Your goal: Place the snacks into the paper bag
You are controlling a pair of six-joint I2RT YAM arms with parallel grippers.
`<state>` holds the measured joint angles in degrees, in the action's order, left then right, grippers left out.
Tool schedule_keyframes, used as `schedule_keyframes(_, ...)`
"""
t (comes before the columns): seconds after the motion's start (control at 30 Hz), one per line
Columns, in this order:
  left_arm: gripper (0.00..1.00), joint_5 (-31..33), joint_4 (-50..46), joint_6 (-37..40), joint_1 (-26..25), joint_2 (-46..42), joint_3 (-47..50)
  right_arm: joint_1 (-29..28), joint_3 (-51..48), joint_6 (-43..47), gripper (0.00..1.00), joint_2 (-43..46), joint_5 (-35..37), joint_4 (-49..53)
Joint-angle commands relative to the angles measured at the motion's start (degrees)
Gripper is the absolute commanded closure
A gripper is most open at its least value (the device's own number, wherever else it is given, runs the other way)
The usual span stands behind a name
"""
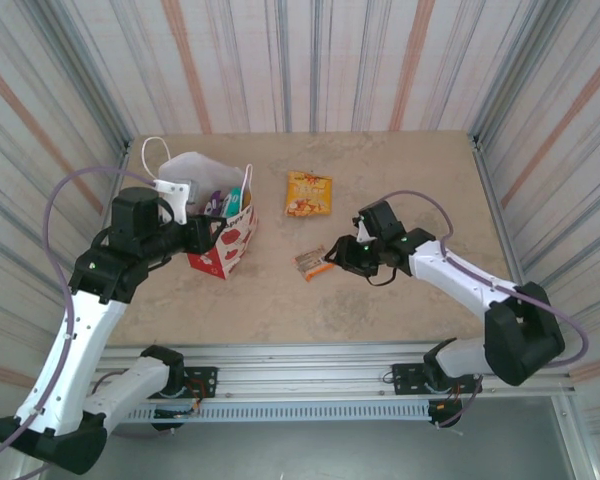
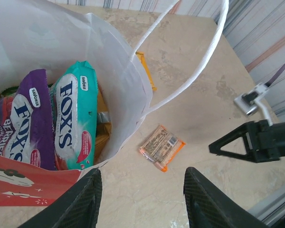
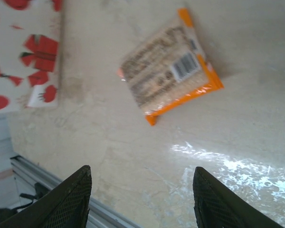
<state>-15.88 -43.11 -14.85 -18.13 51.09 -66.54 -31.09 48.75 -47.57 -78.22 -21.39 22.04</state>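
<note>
Pickup of orange packet (image 3: 168,78): it lies flat on the worktop (image 1: 410,170), near the paper bag (image 1: 235,240) but not touching. Right gripper (image 3: 141,173) spread, empty, just short of it. Straddle the packet, drop low, pinch the edges. Left gripper (image 2: 140,175) spread at the bag's rim; mouth looks wide enough. Yellow packet (image 1: 309,193) farther back.

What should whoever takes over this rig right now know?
Left pincer: open, empty, by the bag, at its front wall.
Right pincer: open, empty, aimed at the orange-edged packet.
Done: purple packet and teal packet, among others, stand inside the upright bag.
Left to do: orange-edged packet beside the bag and yellow packet farther back lie on the table.
</note>
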Motion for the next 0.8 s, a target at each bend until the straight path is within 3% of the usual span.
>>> schedule_keyframes(0.0, 0.5, -0.6, 1.9, -1.6, -0.2, -0.3, 0.6, 1.8, -1.9, -5.4, 0.44, -3.3, -0.6, -2.9)
schedule_keyframes(0.23, 0.51, -1.5, 2.6, -1.6, -0.3, 0.4, 0.7, 6.9, -2.5, -3.0, 0.44, -11.4, -8.1, -9.9)
schedule_keyframes(0.43, 0.51, -2.2, 2.8, -1.5, -0.2, 1.4, 0.2, 7.4, -1.7, -2.5, 0.46, -16.1, -9.7, -14.3)
schedule_keyframes(0.77, 0.51, -3.8, 1.9, -1.5, -0.3, 3.0, -2.1, 8.5, -2.6, -2.9, 0.58, -20.8, -10.9, -19.8)
